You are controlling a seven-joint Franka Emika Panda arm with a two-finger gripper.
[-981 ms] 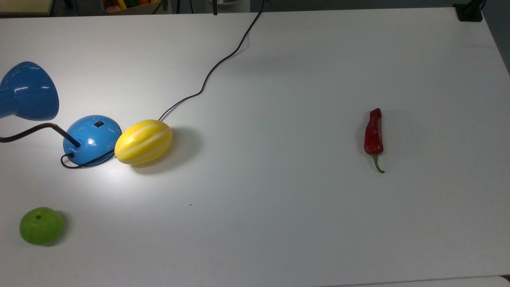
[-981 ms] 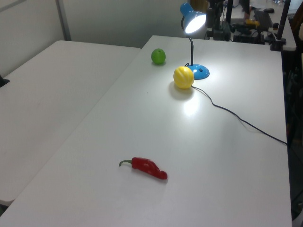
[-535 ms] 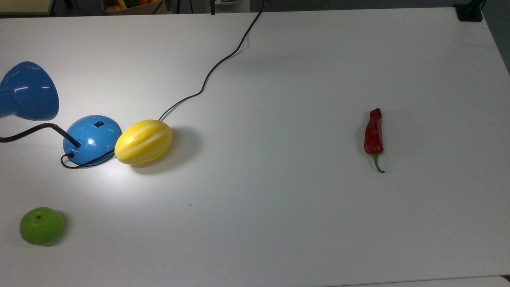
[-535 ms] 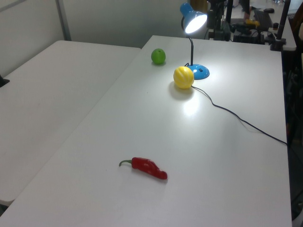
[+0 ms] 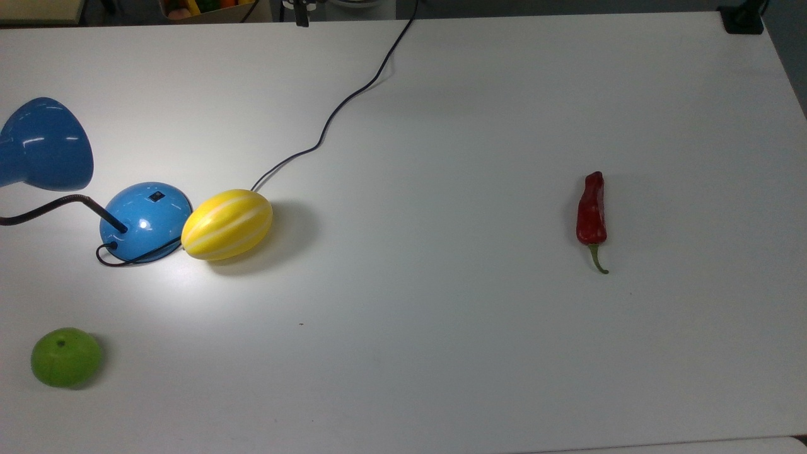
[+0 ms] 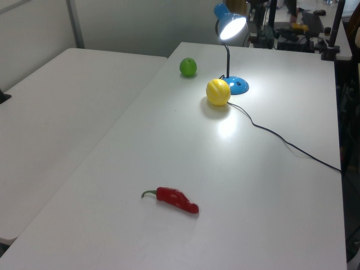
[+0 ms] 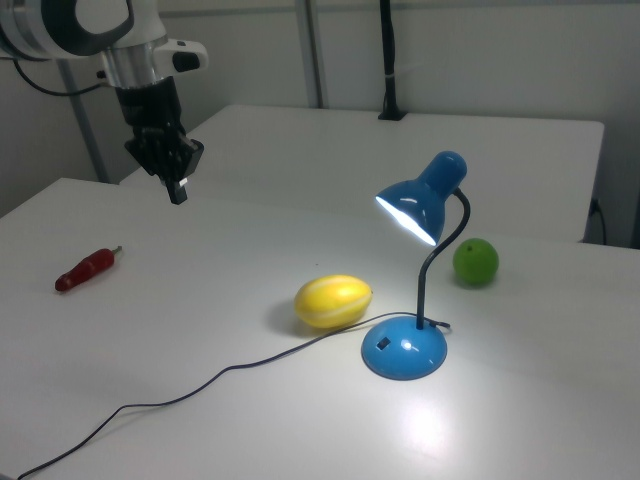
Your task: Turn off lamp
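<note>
White table (image 7: 250, 420), gripper (image 7: 177, 188) aloft above its far-left edge in the right view (fingers pressed together, nothing held), red chili (image 7: 86, 269) near the left edge, striped melon (image 7: 333, 301) mid-table, lit blue lamp (image 7: 405, 348) just beside it, green apple (image 7: 475, 261) behind.

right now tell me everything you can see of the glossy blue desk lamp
The glossy blue desk lamp stands upright on the white table, lit. Its dome base carries a small black switch; a black flexible neck curves up to a bell-shaped shade aimed down. A black cord trails off. In the top view a yellow striped melon sits against the base.
</note>
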